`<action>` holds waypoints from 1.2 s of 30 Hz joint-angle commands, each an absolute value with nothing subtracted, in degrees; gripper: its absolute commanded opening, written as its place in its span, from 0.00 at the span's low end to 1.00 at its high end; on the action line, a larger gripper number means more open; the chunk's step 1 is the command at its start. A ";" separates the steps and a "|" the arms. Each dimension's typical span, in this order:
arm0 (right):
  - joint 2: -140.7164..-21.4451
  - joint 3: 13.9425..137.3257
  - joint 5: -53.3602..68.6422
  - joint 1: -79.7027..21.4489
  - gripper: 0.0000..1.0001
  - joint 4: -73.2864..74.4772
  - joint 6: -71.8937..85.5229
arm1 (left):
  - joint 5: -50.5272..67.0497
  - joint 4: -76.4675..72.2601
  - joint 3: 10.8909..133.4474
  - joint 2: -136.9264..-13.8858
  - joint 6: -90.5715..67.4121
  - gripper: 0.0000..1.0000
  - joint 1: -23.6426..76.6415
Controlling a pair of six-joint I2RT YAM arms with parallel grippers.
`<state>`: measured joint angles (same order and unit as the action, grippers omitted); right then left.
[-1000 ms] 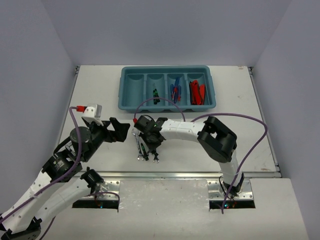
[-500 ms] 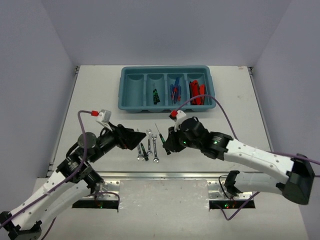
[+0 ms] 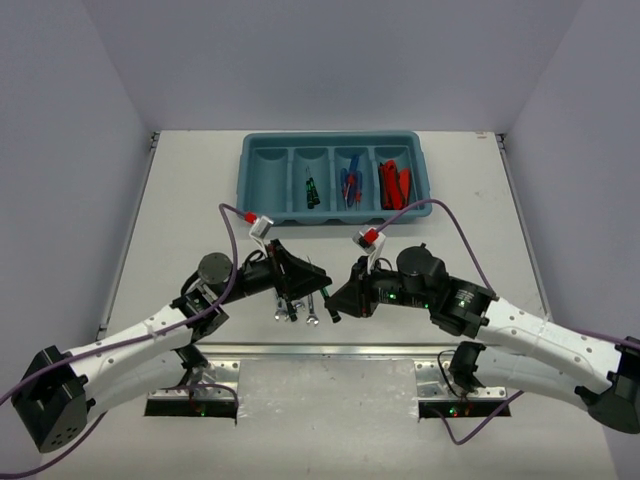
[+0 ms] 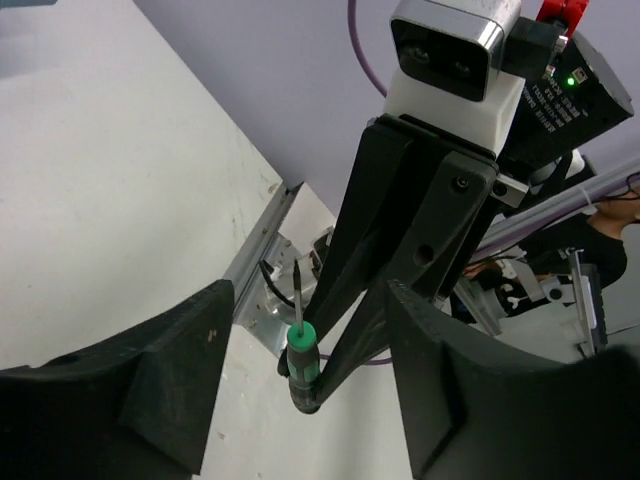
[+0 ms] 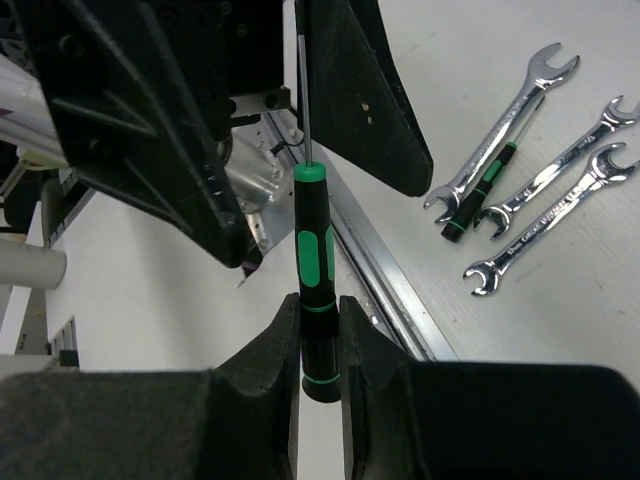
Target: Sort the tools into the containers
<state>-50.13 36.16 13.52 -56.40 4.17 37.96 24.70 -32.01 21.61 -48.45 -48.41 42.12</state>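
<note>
My right gripper (image 5: 320, 322) is shut on the lower handle of a green-black driver (image 5: 315, 265), holding it above the table with its shaft pointing at the left arm. My left gripper (image 4: 308, 300) is open, one finger on each side of that driver (image 4: 301, 352), without touching it. In the top view the two grippers meet near the table's front: left gripper (image 3: 303, 281), right gripper (image 3: 341, 298). Three silver wrenches (image 5: 505, 120) and another green-black driver (image 5: 478, 196) lie on the table. The teal tray (image 3: 246, 190) stands at the back.
In the tray, a green driver (image 3: 312, 192) lies in the second compartment, blue screwdrivers (image 3: 350, 185) in the third and red knives (image 3: 395, 185) in the fourth. A metal rail (image 5: 385, 280) runs along the table's front edge. Purple cables (image 3: 455, 215) arc over both arms.
The left arm has reached right until its fingers flank the driver. The right arm swung round from the tools, lifted the driver and now holds it higher.
</note>
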 commanded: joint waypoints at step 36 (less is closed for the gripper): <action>-28.71 33.08 -24.82 -56.43 0.99 38.56 43.98 | -18.27 28.42 108.81 -117.20 -18.52 0.00 26.98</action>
<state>-28.71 35.09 -25.23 -56.38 40.53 44.87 -12.85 17.36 94.47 -108.41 -24.29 26.96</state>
